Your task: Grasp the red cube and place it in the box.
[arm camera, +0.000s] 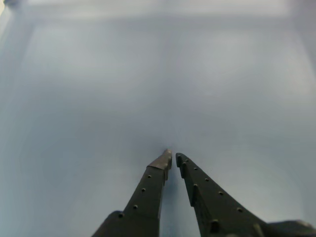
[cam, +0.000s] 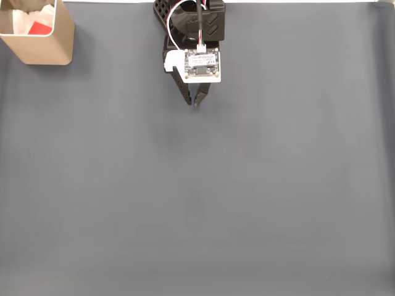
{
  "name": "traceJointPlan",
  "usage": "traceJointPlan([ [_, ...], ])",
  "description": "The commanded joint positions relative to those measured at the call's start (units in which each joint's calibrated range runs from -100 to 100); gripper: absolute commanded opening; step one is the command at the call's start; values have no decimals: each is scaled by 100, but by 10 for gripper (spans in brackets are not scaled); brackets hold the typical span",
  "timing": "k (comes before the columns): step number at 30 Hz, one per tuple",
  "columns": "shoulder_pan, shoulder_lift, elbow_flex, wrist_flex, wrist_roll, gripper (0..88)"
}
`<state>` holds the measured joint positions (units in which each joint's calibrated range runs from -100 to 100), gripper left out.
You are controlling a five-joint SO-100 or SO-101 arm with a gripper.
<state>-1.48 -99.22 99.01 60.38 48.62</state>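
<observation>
The beige box stands at the top left corner of the fixed view. Inside it, against the white lining, lies the red cube. My gripper hangs at the top centre of the mat, well to the right of the box, its black fingers nearly together with nothing between them. In the wrist view the two fingers come up from the bottom edge and the gripper tips almost meet over bare mat.
A dark grey-blue mat covers the whole table. The arm's base and a white camera board sit at the top centre.
</observation>
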Motion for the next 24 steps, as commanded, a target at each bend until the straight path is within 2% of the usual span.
traceJointPlan([
  [1, 84, -52, 72, 322, -20, 0],
  [15, 28, -61, 81, 1511, 10, 0],
  [24, 56, -61, 81, 1544, 20, 2],
])
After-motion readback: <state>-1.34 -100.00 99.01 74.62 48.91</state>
